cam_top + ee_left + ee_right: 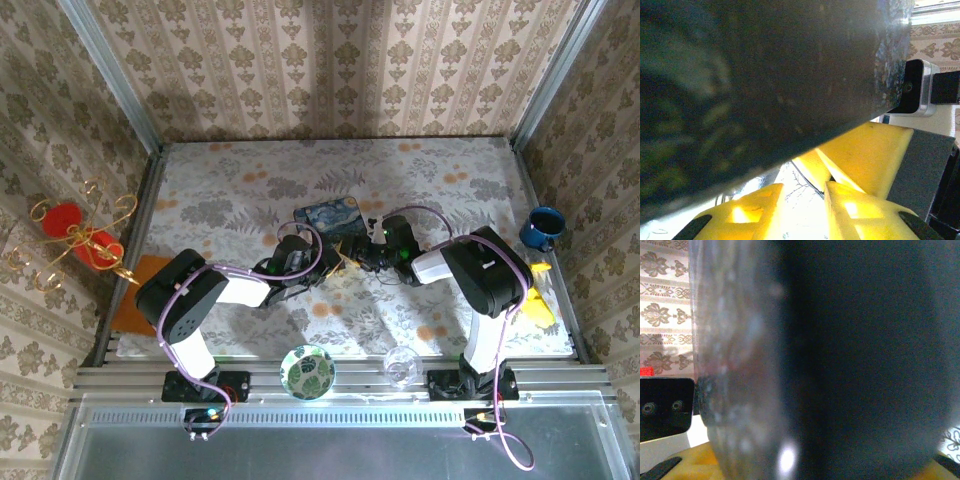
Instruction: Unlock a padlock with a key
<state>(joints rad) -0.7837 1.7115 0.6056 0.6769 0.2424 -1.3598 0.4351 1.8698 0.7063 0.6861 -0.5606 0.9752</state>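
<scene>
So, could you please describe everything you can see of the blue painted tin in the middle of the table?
The blue painted tin is a flat rectangular box, seemingly printed metal, its top covered by a swirling starry-night picture in dark blues with pale yellow flecks. It lies flat on the floral tablecloth, slightly askew, apparently closed. The left arm overlaps its near-left corner from above; whether they touch cannot be told.

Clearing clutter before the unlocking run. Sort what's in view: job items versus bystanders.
Job: left end effector, right end effector; padlock and key too small to make out.

Lying about: blue tin, blue mug, red candle holder, orange mat, leaf-pattern bowl, clear glass.
</scene>
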